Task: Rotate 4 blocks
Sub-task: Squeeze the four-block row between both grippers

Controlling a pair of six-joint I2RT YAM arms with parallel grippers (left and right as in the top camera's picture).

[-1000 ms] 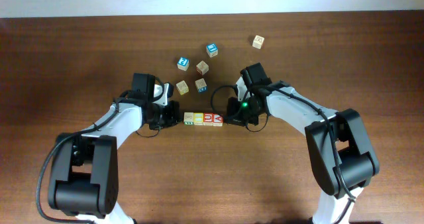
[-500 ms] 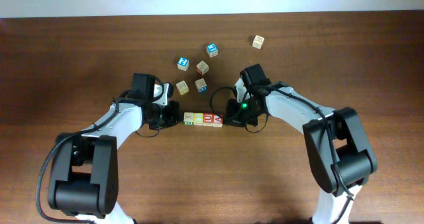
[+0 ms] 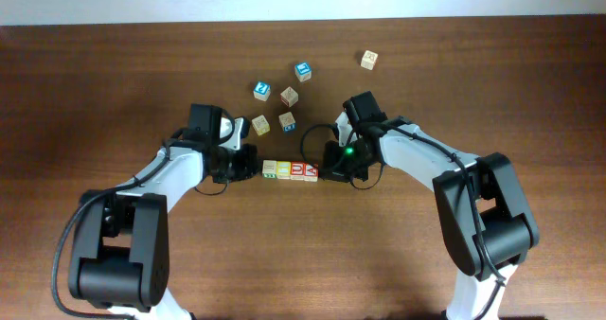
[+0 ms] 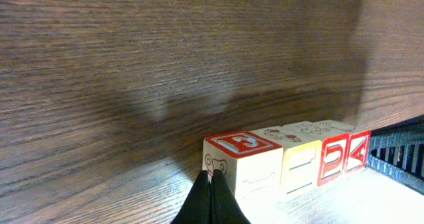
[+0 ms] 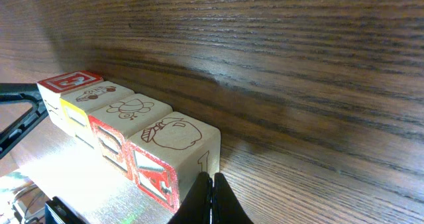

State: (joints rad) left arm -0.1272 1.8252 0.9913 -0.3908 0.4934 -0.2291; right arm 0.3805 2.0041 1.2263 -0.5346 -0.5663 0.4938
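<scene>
Blocks (image 3: pixel 291 170), four in a row, are seen from overhead at mid-table (image 3: pixel 426 263), flanked by the left gripper (image 3: pixel 256 166) and right gripper (image 3: pixel 325 171). From the left wrist, pinched-together fingers (image 4: pixel 205 199) are set against the red-topped block (image 4: pixel 242 159). From the right wrist, closed tips are pressed to an end block (image 5: pixel 175 154) marked "1".

A dark brown wooden bench (image 3: pixel 303 263) is seen to fill nearly the whole overhead view; its grain is laid from left to right, with fine pale streaks; a narrow pale strip (image 3: pixel 303 0) is left along the top edge beyond the far side, and whether it is wall or floor cannot be told; the surface is lit evenly from above; in the left wrist view a broad soft shadow (image 4: pixel 165 108) is cast across the wood and a bright patch (image 4: pixel 344 201) is thrown at lower right; in the right wrist view a pale wash of light (image 5: pixel 73 184) is spread at lower left.
</scene>
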